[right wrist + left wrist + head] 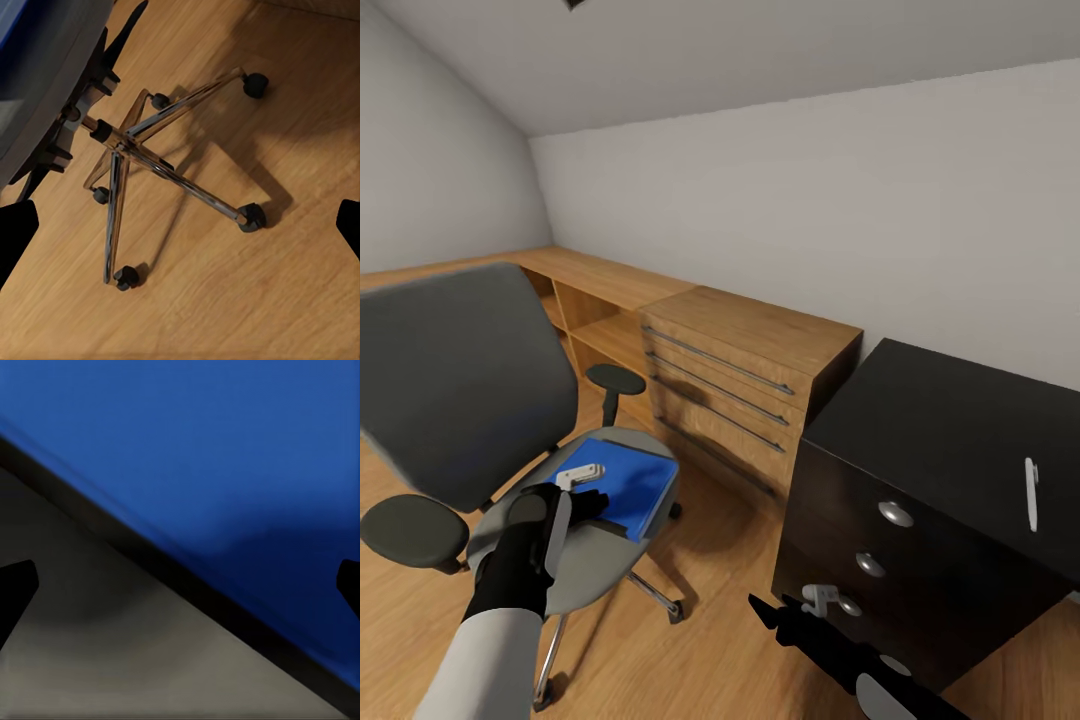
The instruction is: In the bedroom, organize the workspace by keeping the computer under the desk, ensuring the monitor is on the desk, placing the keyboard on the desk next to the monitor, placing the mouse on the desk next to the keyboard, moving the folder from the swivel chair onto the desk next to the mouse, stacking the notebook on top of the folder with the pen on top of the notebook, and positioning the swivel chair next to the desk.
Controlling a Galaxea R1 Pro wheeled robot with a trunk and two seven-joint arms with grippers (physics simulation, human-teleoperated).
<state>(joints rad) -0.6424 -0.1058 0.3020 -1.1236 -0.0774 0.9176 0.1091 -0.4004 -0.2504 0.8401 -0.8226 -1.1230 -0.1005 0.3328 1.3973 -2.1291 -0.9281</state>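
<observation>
Head view: unlabelled folder (pixel 628 485), chair (pixel 460 400).

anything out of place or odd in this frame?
Only the blue folder: it lies on the swivel chair seat rather than on a desk. The left pincer is at its near edge, fingers apart. A white pen-like thing lies on the black drawer cabinet. No spills or damage visible.

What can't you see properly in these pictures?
- Folder: in the head view the left hand covers its near edge.
- Black drawer cabinet: cut off by the head view's right edge.
- White stick on the black drawer cabinet: too small to identify.
</observation>
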